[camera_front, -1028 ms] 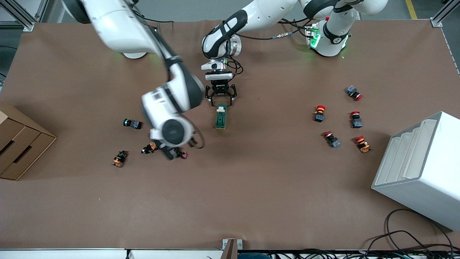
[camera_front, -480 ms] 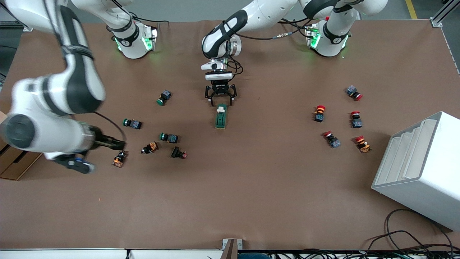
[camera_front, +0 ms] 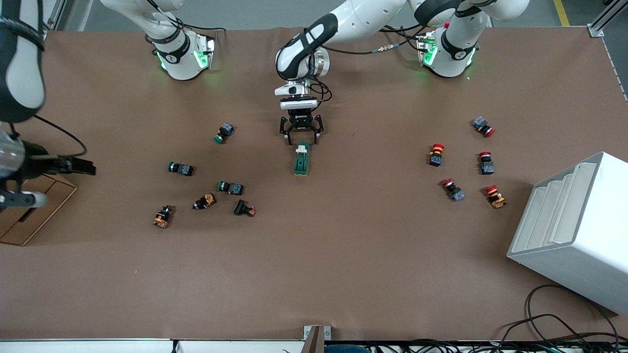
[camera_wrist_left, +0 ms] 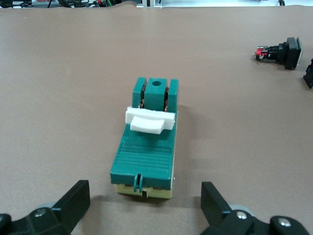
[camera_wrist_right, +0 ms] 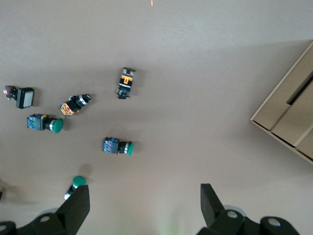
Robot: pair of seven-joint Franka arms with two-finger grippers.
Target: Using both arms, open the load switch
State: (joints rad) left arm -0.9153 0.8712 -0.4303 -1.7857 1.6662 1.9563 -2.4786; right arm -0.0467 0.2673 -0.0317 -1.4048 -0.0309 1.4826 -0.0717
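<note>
The load switch [camera_front: 301,159] is a dark green block with a white tab [camera_wrist_left: 146,120], and it lies mid-table. My left gripper [camera_front: 300,137] hangs open just over the end of the switch that points toward the robots' bases. Its fingers [camera_wrist_left: 78,196] stand wide on either side of that end of the load switch [camera_wrist_left: 146,147] without touching it. My right gripper [camera_front: 88,167] is raised high over the right arm's end of the table, by the cardboard box. It is open and holds nothing, as the right wrist view shows [camera_wrist_right: 144,196].
Green-capped push-buttons [camera_front: 180,168] and orange ones [camera_front: 163,216] are scattered toward the right arm's end. Red-capped push-buttons [camera_front: 435,154] sit toward the left arm's end, next to a white rack [camera_front: 574,230]. A cardboard box [camera_front: 29,196] stands at the right arm's table edge.
The right arm has swung from over the push-buttons beside the switch out to its own end of the table. The left gripper and the load switch have not moved.
</note>
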